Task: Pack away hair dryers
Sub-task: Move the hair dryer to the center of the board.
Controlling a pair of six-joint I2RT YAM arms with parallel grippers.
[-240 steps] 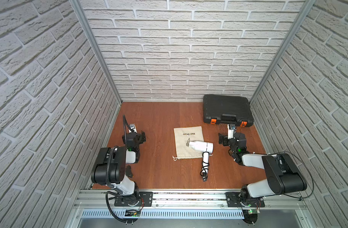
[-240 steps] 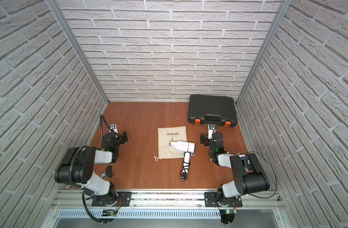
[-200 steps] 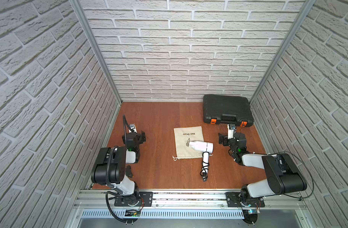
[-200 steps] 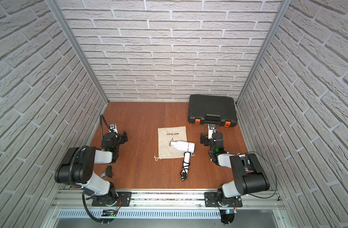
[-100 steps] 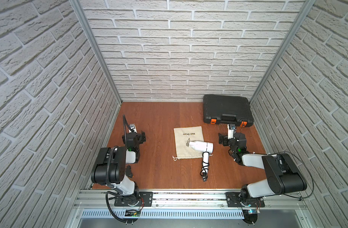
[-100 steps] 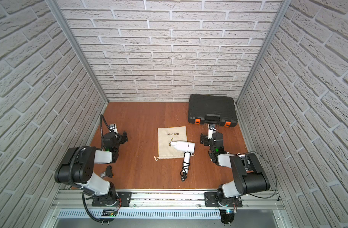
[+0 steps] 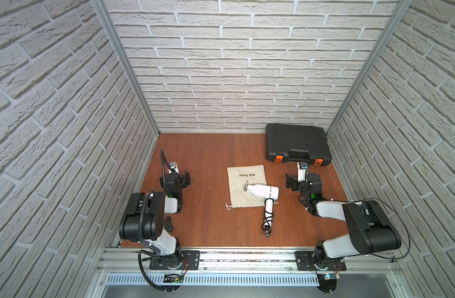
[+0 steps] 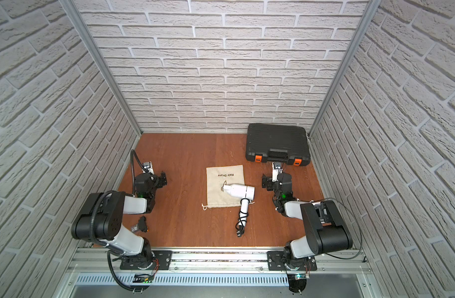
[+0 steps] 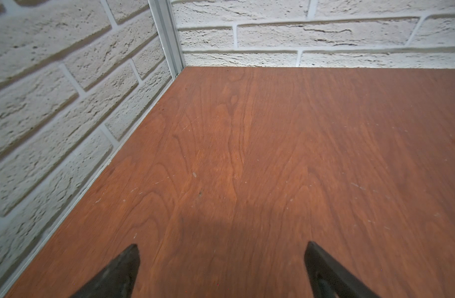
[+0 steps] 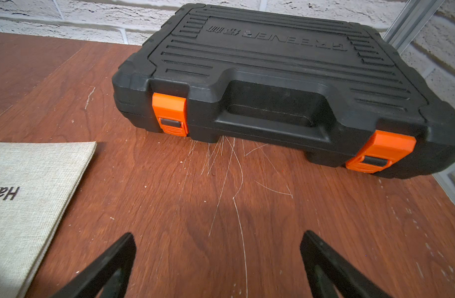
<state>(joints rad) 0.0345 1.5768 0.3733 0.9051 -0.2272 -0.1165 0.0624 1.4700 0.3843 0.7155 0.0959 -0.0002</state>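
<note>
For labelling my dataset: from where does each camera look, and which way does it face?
Both top views: high above the front rail, looking down on the table, hair dryer, cloth bag, black case; left arm and right arm show whole.
Left wrist: low on its arm, facing the table corner by the brick wall; only open left jaws' tips show.
Right wrist: low on its arm, facing the case and bag edge; only open right jaws' tips show.
Shared: top and right wrist views show case and bag.
</note>
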